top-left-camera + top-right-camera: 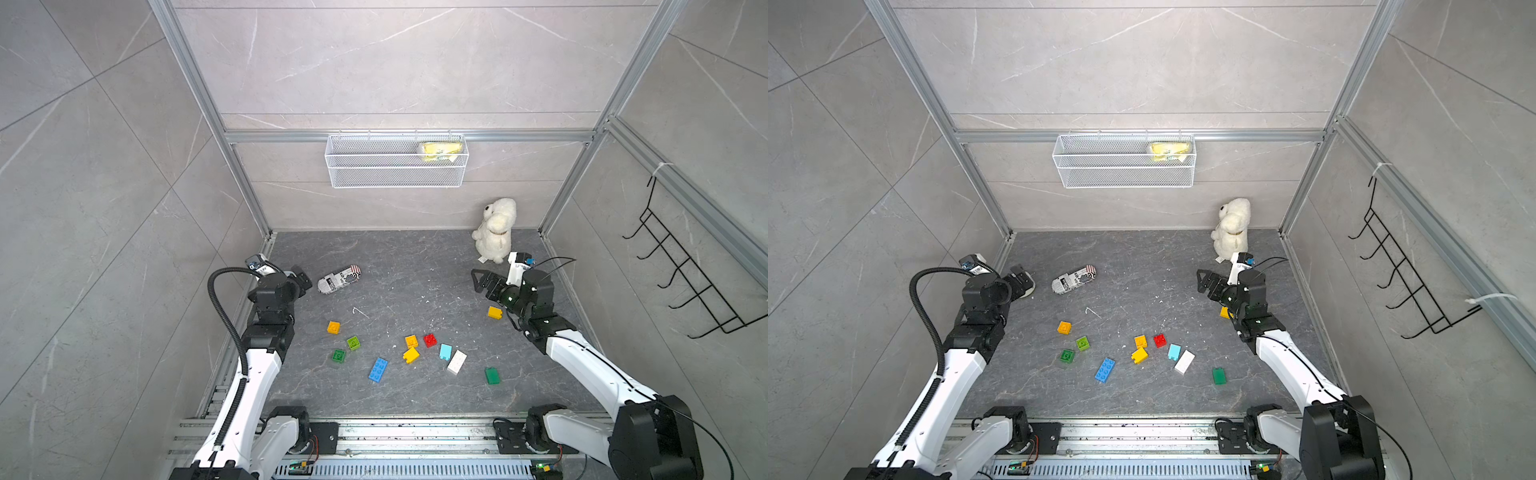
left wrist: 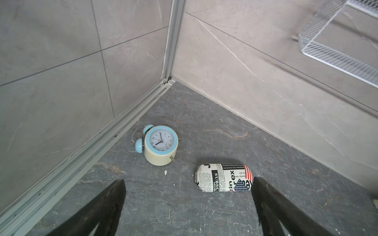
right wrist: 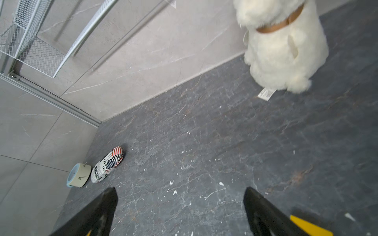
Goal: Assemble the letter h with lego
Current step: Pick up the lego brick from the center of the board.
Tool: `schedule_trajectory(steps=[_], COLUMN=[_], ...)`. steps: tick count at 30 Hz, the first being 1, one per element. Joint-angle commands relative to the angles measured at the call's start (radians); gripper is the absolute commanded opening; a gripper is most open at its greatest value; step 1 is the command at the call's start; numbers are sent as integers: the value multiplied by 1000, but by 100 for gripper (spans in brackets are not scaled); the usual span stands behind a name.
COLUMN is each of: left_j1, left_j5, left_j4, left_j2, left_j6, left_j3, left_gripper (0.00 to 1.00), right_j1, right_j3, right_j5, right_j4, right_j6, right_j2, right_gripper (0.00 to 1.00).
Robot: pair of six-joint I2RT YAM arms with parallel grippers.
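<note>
Well, lego lies scattered, seemingly unjoined.

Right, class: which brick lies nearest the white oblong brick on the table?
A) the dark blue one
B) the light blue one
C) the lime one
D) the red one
B: in both top views the light blue brick sits right beside the white brick; the rest lie farther off.

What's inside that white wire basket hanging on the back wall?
One yellow packet-like thing lies at one end of the basket, seen in both top views. The mesh blurs it, so what it is cannot be told. Nothing else shows through.
</note>
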Motion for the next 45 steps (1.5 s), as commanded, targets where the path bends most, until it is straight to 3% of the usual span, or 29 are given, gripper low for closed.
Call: schedule_trajectory(steps=[1, 3, 7, 12, 16, 18, 23, 28, 33, 36, 45], left_j1=[-29, -37, -76, -221, -336, -377, -391, -390, -389, -388, -386], left_j5=[-37, -7, 93, 185, 144, 137, 154, 152, 139, 137, 161], left_j4=[-47, -74, -162, -293, -412, -450, -560, -599, -586, -589, -590], left_j2=[5, 30, 109, 233, 325, 360, 469, 492, 461, 453, 448], left_j6=[-47, -56, -26, 39, 50, 49, -2, -34, -44, -50, -56], left_j3=[40, 65, 151, 271, 342, 363, 439, 465, 454, 455, 456], left_gripper=[100, 100, 100, 100, 100, 100, 100, 100, 100, 100, 100], right_j1=[-32, -46, 3, 337, 534, 630, 770, 821, 824, 803, 704], right_j3=[-57, -65, 0, 211, 280, 315, 380, 431, 469, 502, 512], right_j5=[-79, -77, -3, 298, 307, 344, 358, 305, 373, 418, 367], right_j4=[123, 118, -74, -521, -685, -749, -817, -809, -825, -877, -877], right_j6=[148, 167, 86, -58, -67, -81, -89, -63, -30, -44, -98], right_j2=[-17, -35, -86, -4, 157, 223, 334, 440, 488, 510, 573], right_gripper=[100, 100, 99, 91, 78, 76, 73, 71, 70, 70, 66])
